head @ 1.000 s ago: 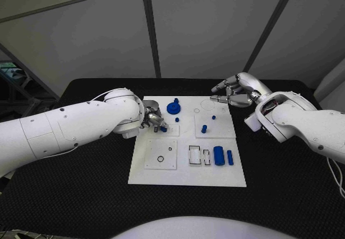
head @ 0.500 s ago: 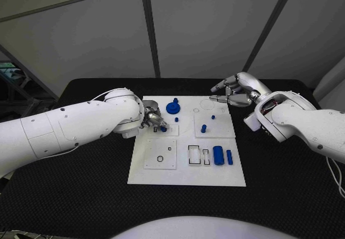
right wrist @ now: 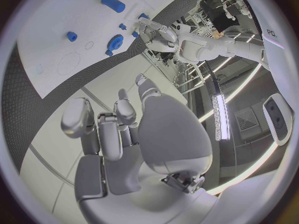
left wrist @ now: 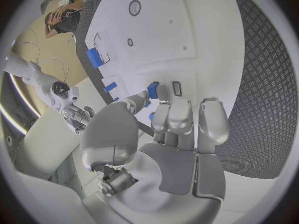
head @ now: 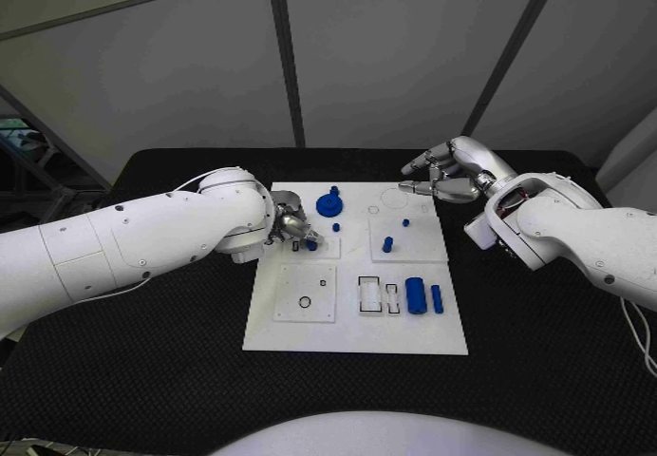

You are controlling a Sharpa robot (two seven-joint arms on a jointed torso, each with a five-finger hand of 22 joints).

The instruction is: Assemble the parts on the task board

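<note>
Mostly white task board point(head: 356, 323), blue parts point(head: 415, 297).

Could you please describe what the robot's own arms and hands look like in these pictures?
Both arms, left arm and right arm, are glossy white, rounded shells with small dark screw dots. The left hand and right hand are silver metal with segmented, pale-padded fingers.

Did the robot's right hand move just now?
No. The right hand stayed in the same place, above the board's far right corner.
</note>
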